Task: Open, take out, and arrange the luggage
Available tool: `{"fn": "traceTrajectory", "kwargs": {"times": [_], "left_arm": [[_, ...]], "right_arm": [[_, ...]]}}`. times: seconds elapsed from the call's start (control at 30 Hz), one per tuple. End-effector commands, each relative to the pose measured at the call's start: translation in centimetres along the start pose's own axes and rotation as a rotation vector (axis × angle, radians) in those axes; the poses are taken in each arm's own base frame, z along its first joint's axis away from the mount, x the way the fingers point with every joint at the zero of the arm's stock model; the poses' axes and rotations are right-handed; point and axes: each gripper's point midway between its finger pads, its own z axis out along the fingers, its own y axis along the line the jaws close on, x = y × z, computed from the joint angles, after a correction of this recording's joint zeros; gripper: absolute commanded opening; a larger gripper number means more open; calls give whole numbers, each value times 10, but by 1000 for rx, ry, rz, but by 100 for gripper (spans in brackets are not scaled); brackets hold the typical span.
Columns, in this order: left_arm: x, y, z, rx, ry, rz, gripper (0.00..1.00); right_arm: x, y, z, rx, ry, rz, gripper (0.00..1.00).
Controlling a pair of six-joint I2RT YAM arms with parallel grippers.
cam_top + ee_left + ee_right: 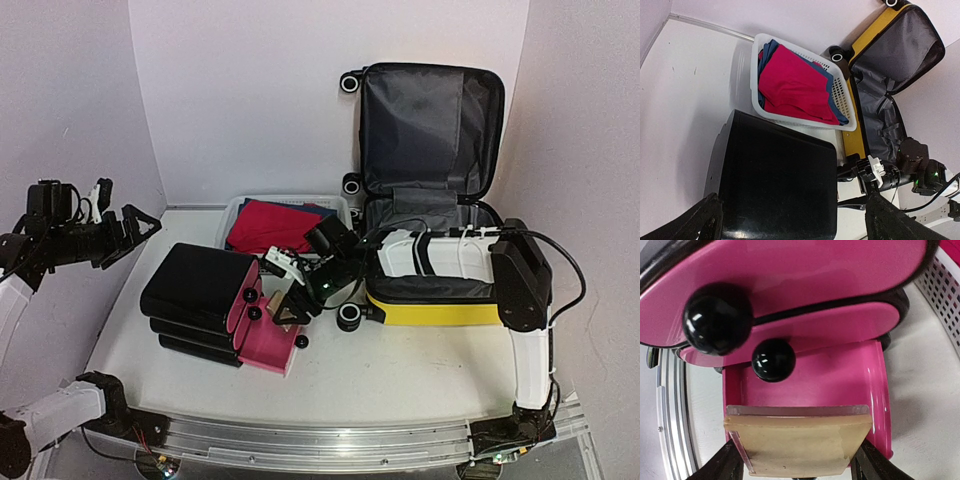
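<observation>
1. The yellow suitcase lies opened at the far right of the worktop, its grey-lined lid propped upright.
2. A white basket of red and blue clothes, just left of it, and a black case with pink ends, nearer, are judged unpacked. Arranging seems unfinished.
3. A tan flat piece is gripped in the half-spread right pincer.
4. The left pincer is held wide open and empty, far left.
5. The suitcase interior is partly hidden by the right arm. What the tan piece is cannot be told.

One yellow hard-shell suitcase, far right; one white mesh plastic basket; one black case with pink ends, near left; three black round knobs; one tan flat panel
</observation>
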Motion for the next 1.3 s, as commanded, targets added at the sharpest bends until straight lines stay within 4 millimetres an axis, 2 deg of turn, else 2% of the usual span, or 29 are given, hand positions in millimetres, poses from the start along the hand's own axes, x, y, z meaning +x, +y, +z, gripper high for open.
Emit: {"fn": "traceTrajectory", "kwargs": {"times": [0.0,0.2,0.4,0.5,0.57,0.67,0.7,0.8,0.9,0.97,1.13,1.27], "left_arm": [[0,-12,1,69,2,44,99],[12,-9,7,74,66,32,98],[15,-6,8,60,92,48,98],[13,-3,13,43,105,57,98],[13,1,18,30,121,66,98],[11,14,30,-30,152,88,98],[10,19,34,-54,167,97,98],[4,30,45,-103,200,110,98],[-5,29,53,-106,207,115,98],[-13,26,57,-101,205,120,98],[-25,28,73,-106,228,153,98],[-19,36,87,-106,278,146,95]], "right_arm": [[-41,10,-3,23,-91,-150,53],[-32,1,14,47,-63,-187,56],[-15,-8,27,74,-28,-196,59],[-11,-10,31,92,-27,-187,64],[-15,-13,31,114,-36,-151,70],[-25,-15,22,145,-64,-50,86],[-29,-14,17,153,-77,-18,97],[-33,-12,7,170,-80,54,98],[-31,-9,-6,190,-86,128,98],[-27,-14,-18,245,-60,193,98],[13,-21,-54,411,68,441,98],[60,-21,-66,491,178,592,98]]}}
